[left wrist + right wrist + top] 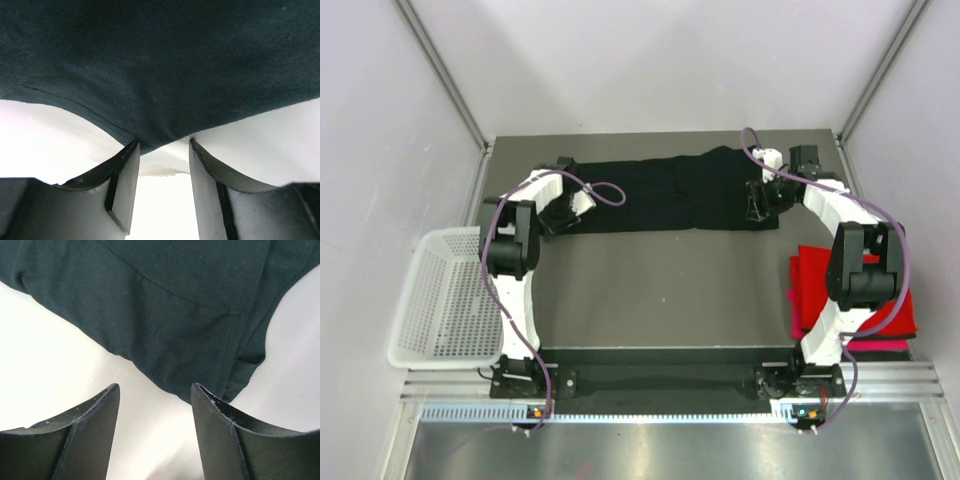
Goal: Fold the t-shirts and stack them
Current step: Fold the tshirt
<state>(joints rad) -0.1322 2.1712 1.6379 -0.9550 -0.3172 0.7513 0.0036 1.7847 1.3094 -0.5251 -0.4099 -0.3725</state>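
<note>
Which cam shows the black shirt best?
Top external: the whole black shirt shows, spread in a long strip across the far side of the table. Both wrist views catch only a close-up patch of its edge.

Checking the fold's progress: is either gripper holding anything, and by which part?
Nothing held: left gripper and right gripper stand open at the black t-shirt.

The overhead camera looks down on the whole table (650,285); both wrist cameras face the black t-shirt (660,195) up close.
</note>
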